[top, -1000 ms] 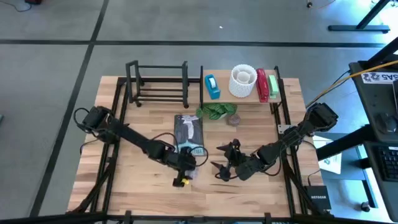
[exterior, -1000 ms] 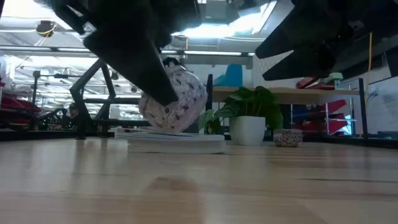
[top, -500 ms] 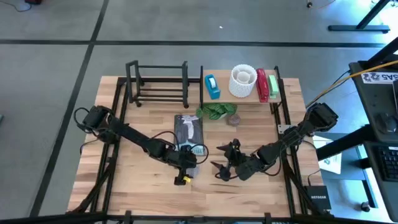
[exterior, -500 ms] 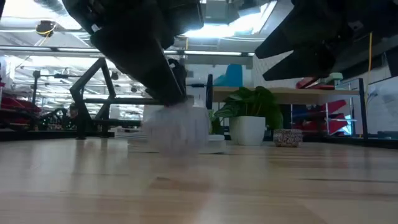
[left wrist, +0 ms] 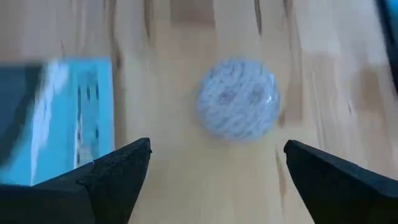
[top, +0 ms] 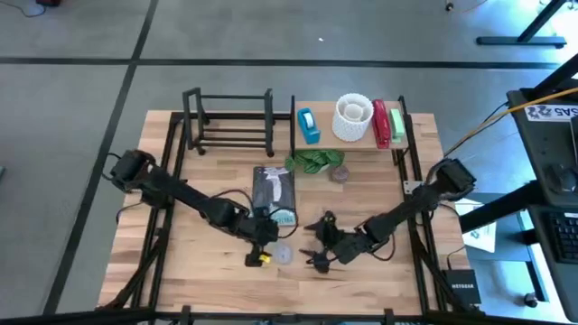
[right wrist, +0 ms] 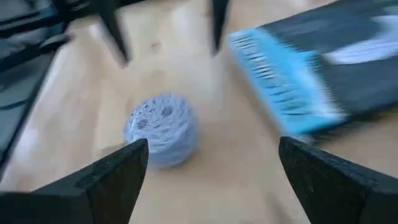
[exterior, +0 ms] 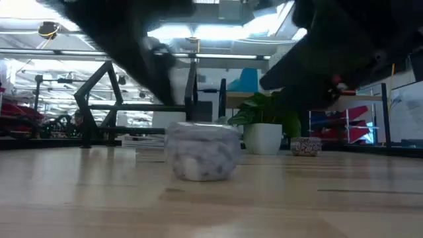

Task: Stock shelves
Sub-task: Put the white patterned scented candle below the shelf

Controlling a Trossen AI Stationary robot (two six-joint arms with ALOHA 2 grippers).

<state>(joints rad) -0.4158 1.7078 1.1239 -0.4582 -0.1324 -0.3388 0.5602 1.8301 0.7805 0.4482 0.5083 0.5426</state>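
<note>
Small patterned bowl [top: 283,255] rests free on counter [top: 181,271] near front edge. Left tool [top: 263,246] just beside it, wide open, empty (right tool [top: 318,251] likewise).

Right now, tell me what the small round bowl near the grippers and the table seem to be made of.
Bowl: probably glazed ceramic or stone, white with grey speckled marbling and a smooth rounded wall; blur leaves it open. Table: light wood, butcher-block style, with visible joined strips and grain and a matte finish.
</note>
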